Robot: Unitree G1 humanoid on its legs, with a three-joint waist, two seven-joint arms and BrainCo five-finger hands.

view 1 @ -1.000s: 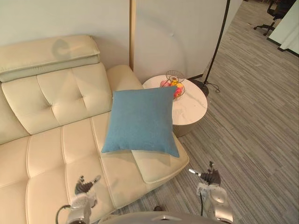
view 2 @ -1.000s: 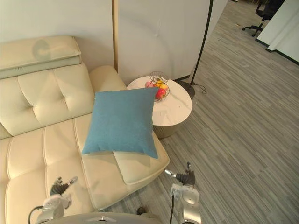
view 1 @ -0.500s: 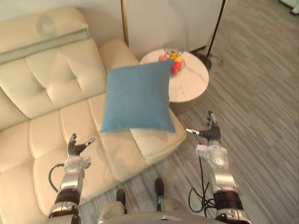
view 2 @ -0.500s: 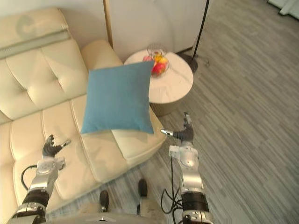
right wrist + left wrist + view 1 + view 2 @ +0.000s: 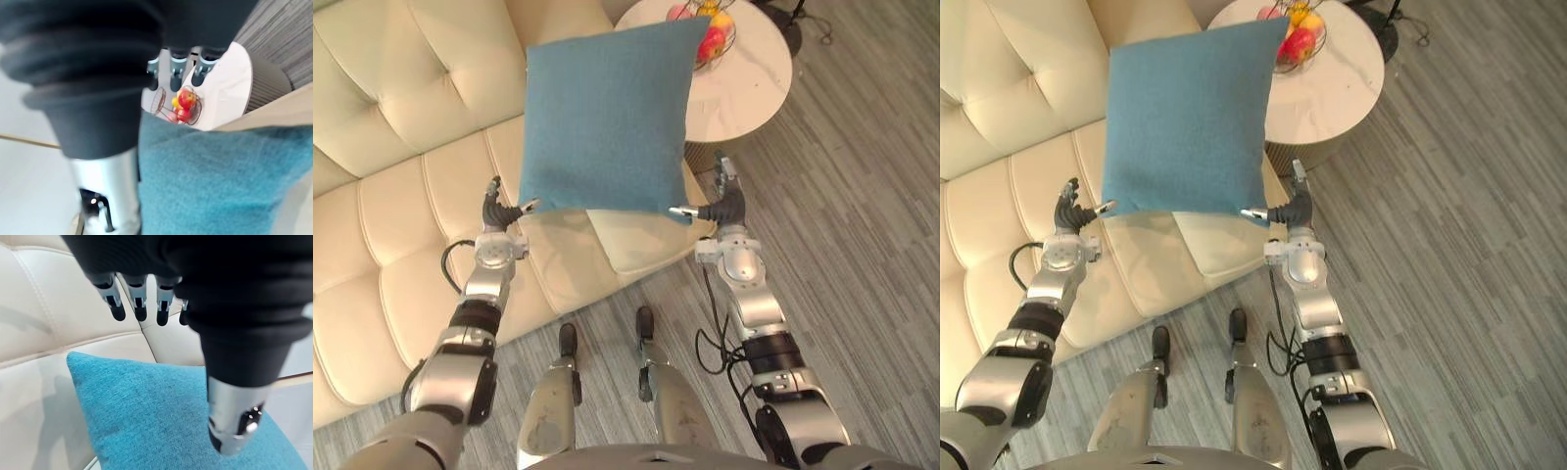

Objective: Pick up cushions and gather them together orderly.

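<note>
Cream leather sofa (image 5: pixel 401 215) spreads past the left hand (image 5: pixel 497 217), with bare seat on that hand's outer side. Between the two hands the blue cushion (image 5: pixel 605 117) leans on the sofa's end. The left hand is just beside its lower left corner, the right hand (image 5: pixel 722 204) just beside the lower right. Both have straight fingers and thumbs spread toward the cloth, holding nothing; whether the thumbs touch it I cannot tell. Beyond the right hand stands a round table (image 5: pixel 754 78) with a fruit basket (image 5: pixel 710 34), and open grey floor (image 5: pixel 862 245) lies to its outer side.

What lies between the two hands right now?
The lower edge of the blue cushion, on the sofa, between left hand and right hand; both eye views show it.
</note>
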